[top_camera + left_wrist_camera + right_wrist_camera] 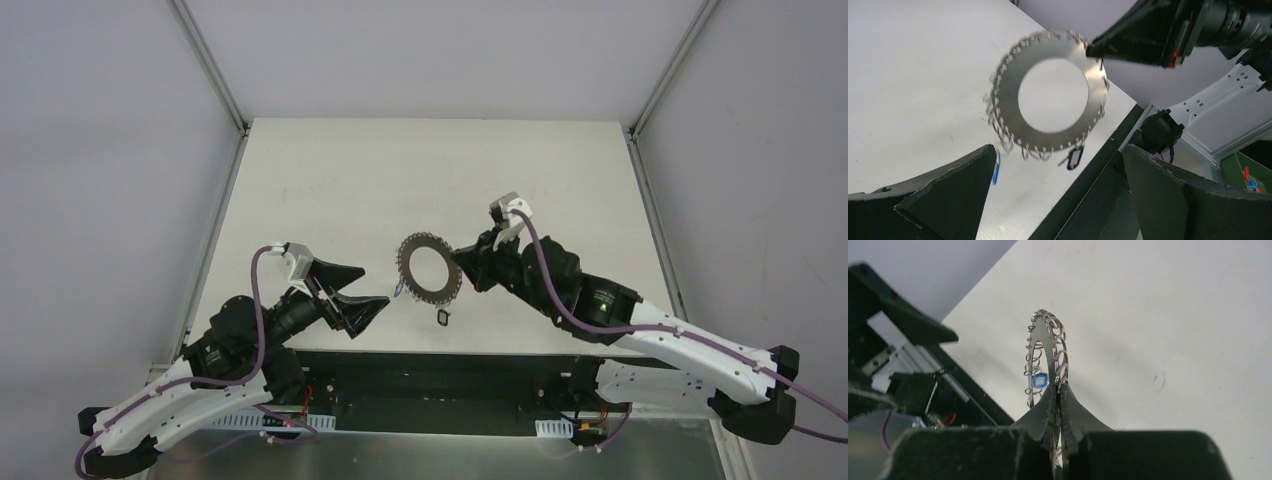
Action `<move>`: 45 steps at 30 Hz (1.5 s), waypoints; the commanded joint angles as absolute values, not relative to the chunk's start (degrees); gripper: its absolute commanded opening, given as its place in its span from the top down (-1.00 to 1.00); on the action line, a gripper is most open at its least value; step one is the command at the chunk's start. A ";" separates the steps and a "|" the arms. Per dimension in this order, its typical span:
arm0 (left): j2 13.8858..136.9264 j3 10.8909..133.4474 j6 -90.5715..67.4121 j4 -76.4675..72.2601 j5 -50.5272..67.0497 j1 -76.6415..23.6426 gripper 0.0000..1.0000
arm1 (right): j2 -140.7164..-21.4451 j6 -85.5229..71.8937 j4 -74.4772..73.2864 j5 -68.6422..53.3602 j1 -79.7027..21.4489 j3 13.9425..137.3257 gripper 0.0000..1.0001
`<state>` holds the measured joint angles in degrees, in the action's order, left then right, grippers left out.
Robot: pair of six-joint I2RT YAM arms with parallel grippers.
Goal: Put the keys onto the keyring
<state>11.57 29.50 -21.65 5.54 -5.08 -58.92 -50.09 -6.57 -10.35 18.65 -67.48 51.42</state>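
Two claws face each other over the white counter (330,170), and only one of them has anything in it. The right claw (462,262) is closed on the keyring (430,270), pinching the flat grey band at its rim. In the right wrist view we see the ring edge-on (1047,357), standing up from between the two pressed-together fingers (1040,415), with its small silver wire loops curling along the outer edge. From the left wrist camera the ring shows its full face (1053,141), wide hole and fringe of loops, and the tip of the right claw (1090,50) grips it at the upper right. The ring is lifted off the counter and tilted, with its flat side turned toward the left arm.

The left claw (375,285) stands spread wide and holds nothing. Its two dark fingers (948,195) frame the bottom corners of its own camera view, well apart, and point toward the ring without touching it.

Both keys hang from the ring, off the counter. The blue-tagged key (399,291) hangs just beside the left claw's nearer fingertip, below the ring's left edge (996,167). The black-tagged key (443,317), with its white insert (1075,157), hangs from the ring's lowest loops.
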 commanded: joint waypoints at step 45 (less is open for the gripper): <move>27.64 30.18 -17.00 1.41 -16.21 -59.24 -0.98 | -76.01 -23.26 -2.99 8.01 -33.52 54.59 -0.20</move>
